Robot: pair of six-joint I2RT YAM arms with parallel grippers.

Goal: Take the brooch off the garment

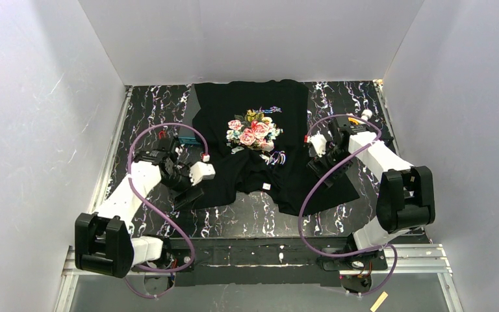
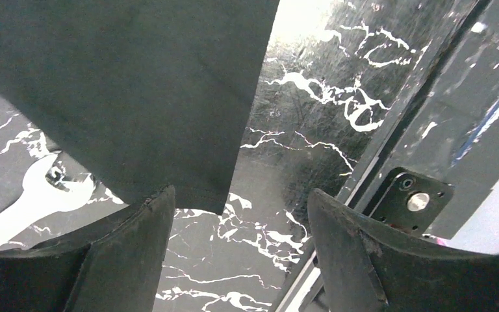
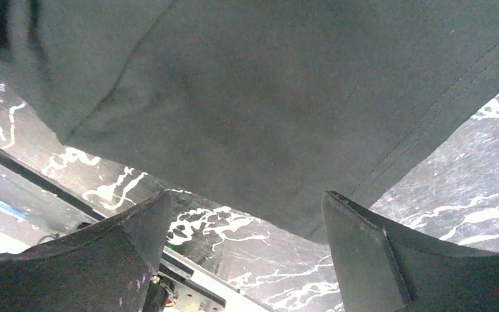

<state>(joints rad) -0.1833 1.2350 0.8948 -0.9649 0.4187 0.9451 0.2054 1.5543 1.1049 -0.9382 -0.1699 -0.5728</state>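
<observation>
Garment (image 1: 247, 172), a black T-shirt with printed pink roses (image 1: 252, 132), lies flat on the middle of the bench (image 1: 156, 104), with its white neck label (image 1: 266, 186) toward the near side. The brooch I cannot make out. The left gripper (image 2: 240, 201) stands apart at the left sleeve hem. The right gripper (image 3: 247, 201) stands apart at the right sleeve. Both hold nothing.

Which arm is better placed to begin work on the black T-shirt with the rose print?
Right, probably. The open right gripper hangs over the black rose-print T-shirt, cloth filling its view; the open left gripper sees only a cloth edge. The brooch is unclear.
</observation>
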